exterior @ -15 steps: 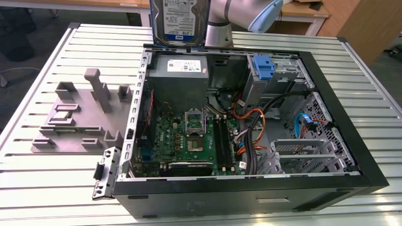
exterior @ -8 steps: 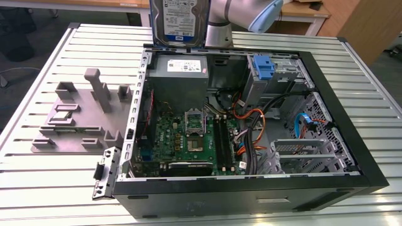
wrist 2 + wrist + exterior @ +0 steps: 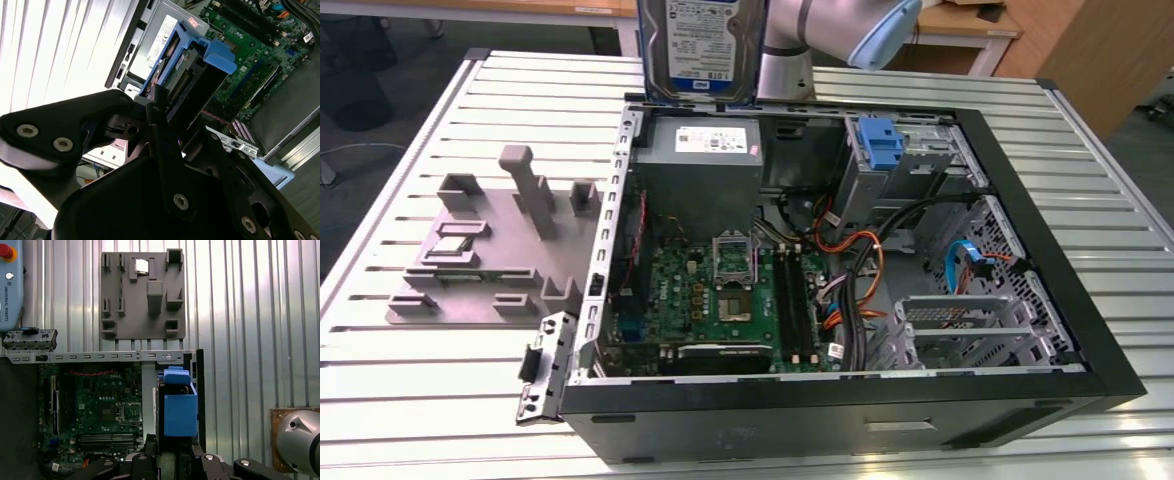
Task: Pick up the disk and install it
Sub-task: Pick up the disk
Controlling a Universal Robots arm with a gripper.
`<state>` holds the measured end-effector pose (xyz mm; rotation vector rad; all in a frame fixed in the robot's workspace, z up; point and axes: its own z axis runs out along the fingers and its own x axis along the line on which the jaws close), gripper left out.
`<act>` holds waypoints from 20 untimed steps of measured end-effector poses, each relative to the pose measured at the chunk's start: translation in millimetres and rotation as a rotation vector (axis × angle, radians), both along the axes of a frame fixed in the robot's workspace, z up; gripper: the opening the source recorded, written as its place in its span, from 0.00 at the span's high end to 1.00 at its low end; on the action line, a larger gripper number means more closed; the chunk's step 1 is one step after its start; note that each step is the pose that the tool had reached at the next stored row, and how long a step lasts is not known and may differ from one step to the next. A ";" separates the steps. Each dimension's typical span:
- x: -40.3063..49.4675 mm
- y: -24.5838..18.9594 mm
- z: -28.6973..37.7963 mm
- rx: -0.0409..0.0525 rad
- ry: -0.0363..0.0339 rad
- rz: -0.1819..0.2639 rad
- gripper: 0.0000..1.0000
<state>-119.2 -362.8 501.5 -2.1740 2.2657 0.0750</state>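
Ribbed metal table (image 3: 400,400) is carrying the open computer case (image 3: 1078,330); my hand (image 3: 160,102) is pinching the disk (image 3: 704,60), holding it upright above the case's far edge, blue-and-white label (image 3: 700,30) showing in the exterior view.

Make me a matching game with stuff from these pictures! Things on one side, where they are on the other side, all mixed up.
Things:
1. the disk
2. grey slotted plate
3. green circuit board

Places:
A. flat on the floor inside the computer case
B. on the table, to the exterior view's left of the case
C. raised upright above the case

Pairs: 1-C, 2-B, 3-A
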 end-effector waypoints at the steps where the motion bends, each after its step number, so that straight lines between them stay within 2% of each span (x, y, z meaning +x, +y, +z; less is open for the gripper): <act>1: 0.0 -0.5 -0.1 0.0000 0.0000 0.000 0.65; 7: 0.1 -4.0 -0.3 -0.0001 0.0001 0.000 0.65; 11: 0.2 -8.1 -0.7 -0.0001 0.0000 0.000 0.65; 20: 0.5 -23.6 -2.2 0.0000 0.0000 0.000 0.65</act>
